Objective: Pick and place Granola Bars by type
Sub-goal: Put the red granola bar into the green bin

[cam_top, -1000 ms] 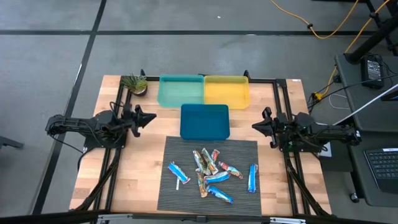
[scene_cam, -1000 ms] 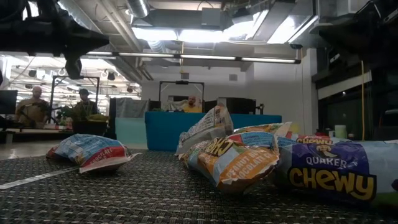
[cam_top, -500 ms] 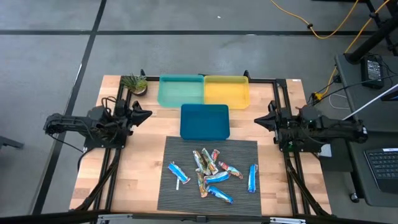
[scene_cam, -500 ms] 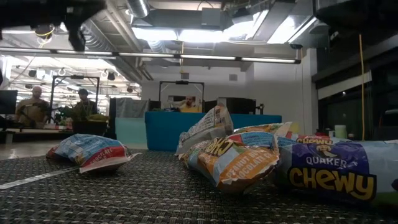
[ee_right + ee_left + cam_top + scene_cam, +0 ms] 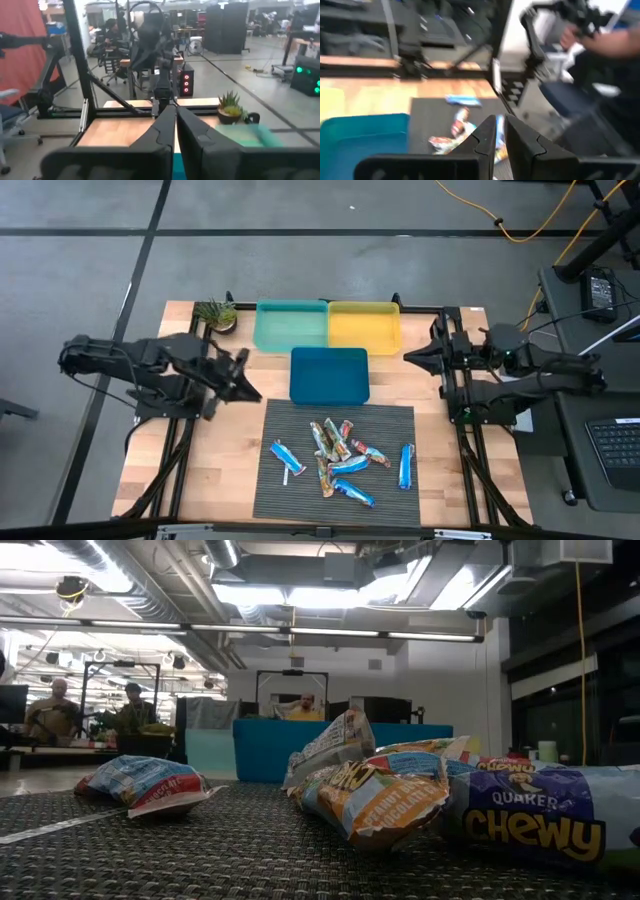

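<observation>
On the mat: the Granola Bars (image 5: 338,457) sit loose on a dark ribbed mat (image 5: 290,500), shiny crinkly wrappers, mostly bright blue with a few tan/red ones heaped in the middle.
Bins: three smooth plastic trays behind the mat, a green tray (image 5: 290,325), a yellow tray (image 5: 365,326) and a dark blue tray (image 5: 329,374) touching the mat's far edge.
Table: pale wood planks (image 5: 225,450), black rail frame, small spiky plant (image 5: 216,313) in the far left corner.
Hard to see: bars in the heap overlap, so the count is fuzzy.
Left gripper (image 5: 246,385): fingers nearly together, only a thin slit, holding nothing, hovering left of the blue tray, near the mat's far left corner but apart from the bars.
Right gripper (image 5: 410,355): fingers pressed together, empty, beside the yellow tray, well apart from the bars.
</observation>
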`<state>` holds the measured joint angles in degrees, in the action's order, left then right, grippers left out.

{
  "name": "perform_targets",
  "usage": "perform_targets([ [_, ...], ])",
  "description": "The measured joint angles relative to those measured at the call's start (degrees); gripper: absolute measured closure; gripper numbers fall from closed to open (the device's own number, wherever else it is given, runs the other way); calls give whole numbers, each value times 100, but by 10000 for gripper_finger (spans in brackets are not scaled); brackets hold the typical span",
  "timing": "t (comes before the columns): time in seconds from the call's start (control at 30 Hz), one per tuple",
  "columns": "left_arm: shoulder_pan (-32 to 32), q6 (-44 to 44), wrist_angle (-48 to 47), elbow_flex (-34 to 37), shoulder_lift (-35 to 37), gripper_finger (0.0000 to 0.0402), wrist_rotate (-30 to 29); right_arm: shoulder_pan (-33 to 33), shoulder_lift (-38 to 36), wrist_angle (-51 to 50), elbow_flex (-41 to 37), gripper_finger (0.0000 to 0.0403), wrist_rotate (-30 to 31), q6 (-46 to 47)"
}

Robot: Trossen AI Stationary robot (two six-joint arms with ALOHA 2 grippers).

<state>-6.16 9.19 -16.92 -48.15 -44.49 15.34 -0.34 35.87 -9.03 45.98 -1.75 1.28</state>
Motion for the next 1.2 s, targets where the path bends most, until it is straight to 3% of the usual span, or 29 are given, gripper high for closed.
perform_targets([
  [0.2,-327,215,-383,-141,-774,368,185,22,131,-57,98,382,-71,-559],
  [0.63,-542,1410,-723,-141,-2046,339,-923,22,164,-290,98,382,-550,-479],
  [1.07,-1162,1404,-729,-141,-2841,183,-1109,22,162,-548,98,382,-563,-458],
  [1.2,-1335,1348,-731,-141,-3232,152,-1122,22,162,-770,98,382,-563,-453],
])
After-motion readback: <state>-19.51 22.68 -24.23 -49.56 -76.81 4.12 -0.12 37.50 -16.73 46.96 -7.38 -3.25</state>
